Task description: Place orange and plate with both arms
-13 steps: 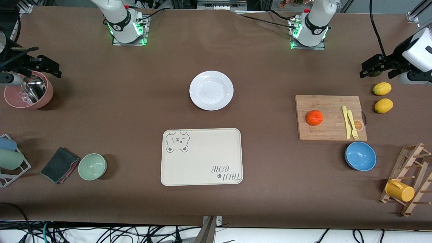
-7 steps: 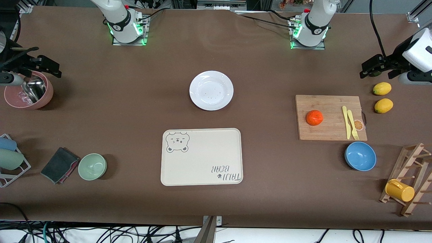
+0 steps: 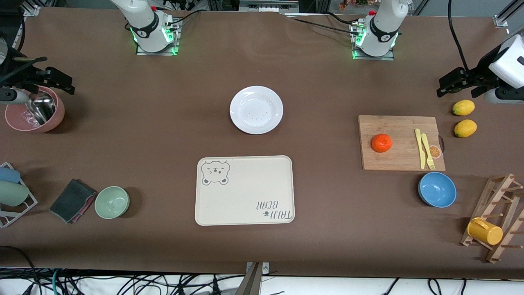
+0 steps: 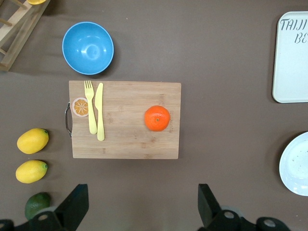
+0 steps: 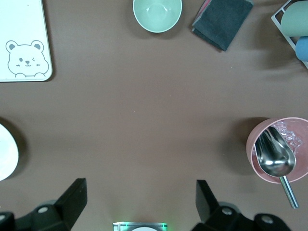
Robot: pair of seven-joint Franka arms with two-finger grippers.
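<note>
The orange (image 3: 381, 143) sits on a wooden cutting board (image 3: 399, 159) toward the left arm's end of the table; it also shows in the left wrist view (image 4: 157, 118). The white plate (image 3: 256, 110) lies on the table's middle, farther from the front camera than the bear-print tray (image 3: 245, 190). My left gripper (image 3: 457, 83) is open and empty, up over the table beside the lemons; its jaws (image 4: 143, 204) stand wide apart. My right gripper (image 3: 43, 78) is open and empty, up over the pink bowl's edge, shown also in the right wrist view (image 5: 142, 202).
Yellow knife and fork (image 3: 423, 148) lie on the board. Two lemons (image 3: 463, 107), a dark green fruit (image 4: 37, 204), a blue bowl (image 3: 437, 189) and a mug rack (image 3: 495, 217) stand at the left arm's end. A pink bowl with scoop (image 3: 35, 114), green bowl (image 3: 112, 202) and cloth (image 3: 73, 200) at the right arm's.
The left gripper has shifted very slightly. Nothing else has moved.
</note>
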